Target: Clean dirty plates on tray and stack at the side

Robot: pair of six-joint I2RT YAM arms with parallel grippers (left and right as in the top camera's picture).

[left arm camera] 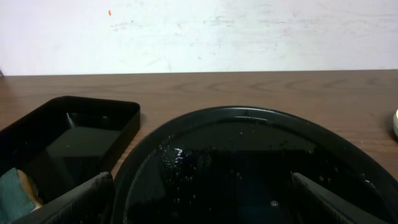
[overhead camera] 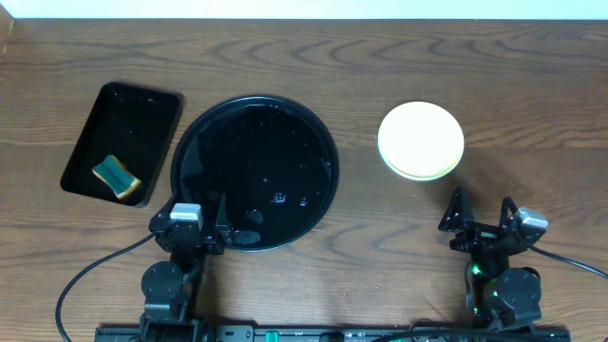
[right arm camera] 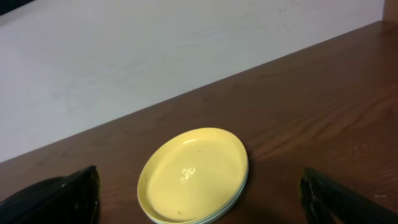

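Standing stacked on the wooden table (overhead camera: pixel 380 57), pale yellow one on top, the small round plates (overhead camera: pixel 421 141) lie ahead of the right gripper (overhead camera: pixel 483 199), far nearer it than the left gripper (overhead camera: pixel 195 201) at the rim of the large round glossy black tray (overhead camera: pixel 285 142); both grippers gape empty.

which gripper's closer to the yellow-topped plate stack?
Right. The right gripper is open just on the robot's side of the plate stack, not touching; the left gripper is far off at the round black tray's near rim.
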